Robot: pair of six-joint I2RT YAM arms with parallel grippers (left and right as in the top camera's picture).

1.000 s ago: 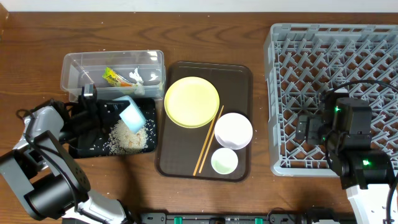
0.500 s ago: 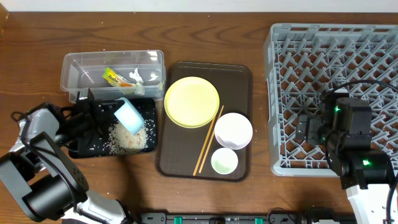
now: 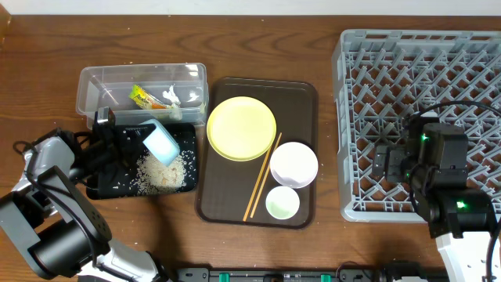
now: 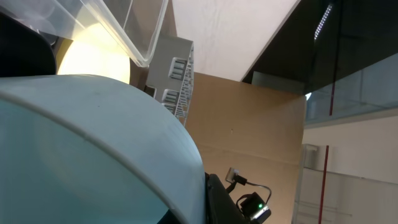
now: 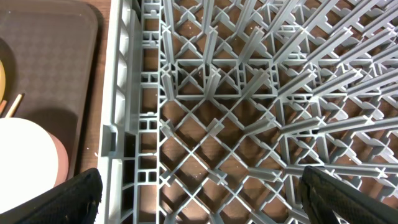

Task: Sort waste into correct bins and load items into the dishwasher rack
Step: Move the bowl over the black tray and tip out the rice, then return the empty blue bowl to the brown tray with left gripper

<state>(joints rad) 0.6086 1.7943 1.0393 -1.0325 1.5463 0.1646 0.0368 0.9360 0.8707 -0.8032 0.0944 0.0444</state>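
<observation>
My left gripper [image 3: 129, 141] is shut on the light blue bowl [image 3: 161, 143], held tilted on its side over the black bin [image 3: 106, 186], where a heap of white rice [image 3: 160, 172] lies. The bowl fills the lower left of the left wrist view [image 4: 81, 149]. The clear bin [image 3: 90, 82] holds the green-and-yellow wrapper [image 3: 142, 96] and tissue bits [image 3: 172, 97]. The yellow plate [image 3: 241, 128], white bowl [image 3: 293, 164], pale green cup [image 3: 282, 204] and chopsticks [image 3: 262, 176] lie on the brown tray [image 3: 301, 94]. My right gripper [image 5: 199, 199] is open over the grey dishwasher rack [image 3: 423, 55], near its left wall [image 5: 118, 93].
Loose rice grains lie scattered inside the black bin [image 3: 59, 133]. The rack's upright pegs [image 5: 261, 68] stand under the right gripper. The tray's edge and the white bowl [image 5: 28, 155] show left of the rack in the right wrist view.
The left gripper has shifted slightly up and left with the tilted blue bowl over the black bin. The right arm has not moved.
</observation>
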